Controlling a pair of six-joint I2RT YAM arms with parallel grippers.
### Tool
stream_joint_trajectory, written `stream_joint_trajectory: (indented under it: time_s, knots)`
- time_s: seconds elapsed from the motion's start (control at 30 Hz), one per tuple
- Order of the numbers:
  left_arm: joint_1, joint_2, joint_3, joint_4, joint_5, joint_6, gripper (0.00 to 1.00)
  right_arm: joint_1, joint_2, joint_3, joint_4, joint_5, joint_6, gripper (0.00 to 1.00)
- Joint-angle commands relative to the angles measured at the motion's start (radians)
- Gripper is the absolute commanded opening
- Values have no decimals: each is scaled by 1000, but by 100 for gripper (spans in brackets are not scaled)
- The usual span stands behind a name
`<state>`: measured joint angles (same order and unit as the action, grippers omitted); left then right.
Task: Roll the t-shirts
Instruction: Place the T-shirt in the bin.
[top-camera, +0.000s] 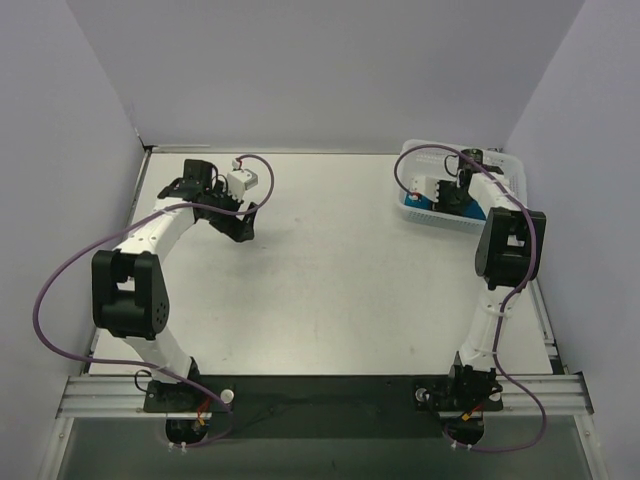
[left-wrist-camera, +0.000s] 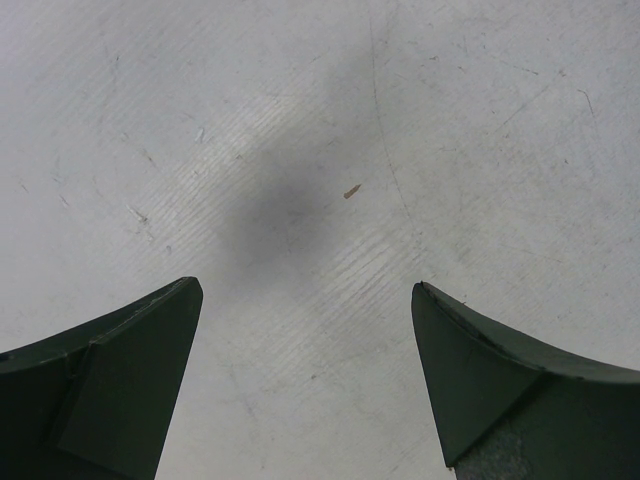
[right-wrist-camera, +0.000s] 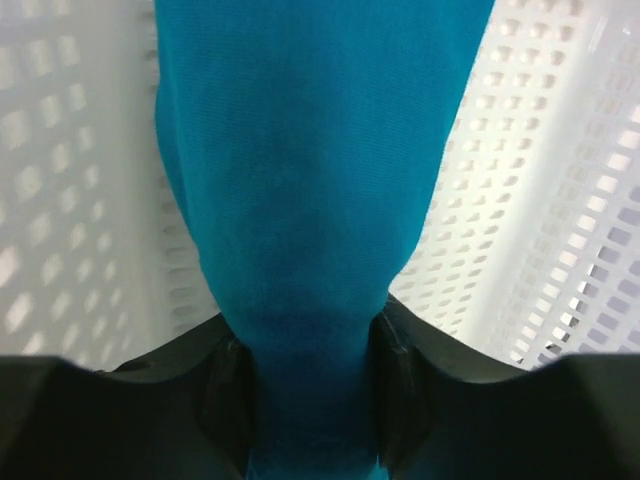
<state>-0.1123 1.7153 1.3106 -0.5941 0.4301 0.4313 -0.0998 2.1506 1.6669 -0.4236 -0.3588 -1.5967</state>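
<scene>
In the black right gripper (right-wrist-camera: 312, 395) the soft, limp teal-blue cloth t-shirt (right-wrist-camera: 310, 170) is pinched, bunched, inside the white plastic mesh basket (right-wrist-camera: 545, 200) (a hem is judged the better hold); the left gripper (left-wrist-camera: 305, 290) is spread empty.

teal-blue t-shirt (right-wrist-camera: 310, 200), bunched into a narrow fold, inside the white basket (right-wrist-camera: 540, 200).

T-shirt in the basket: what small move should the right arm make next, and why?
Probably open the jaws and let go, for a better hold. The right jaws are pinched on a bunch of the teal t-shirt, which sits inside the white basket; rolling needs it flat on the table.
</scene>
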Motion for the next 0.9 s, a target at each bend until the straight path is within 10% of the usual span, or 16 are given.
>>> stream_joint_trajectory:
  time_s: [0.0, 0.13, 0.57, 0.77, 0.87]
  knots:
    - [-3, 4, 45, 22, -4, 11, 97, 9, -44, 40, -122, 15, -97, 48]
    - [-3, 13, 50, 34, 6, 3, 97, 8, -89, 44, -144, 11, -95, 68]
    - [0, 165, 202, 47, 104, -26, 97, -11, -288, 10, -238, -49, 105, 68]
    - [-1, 173, 233, 45, 136, -71, 97, -14, -97, 305, -219, -17, 556, 55]
    - [-3, 149, 228, 37, 141, -75, 97, -14, 4, 411, -202, 26, 671, 29]
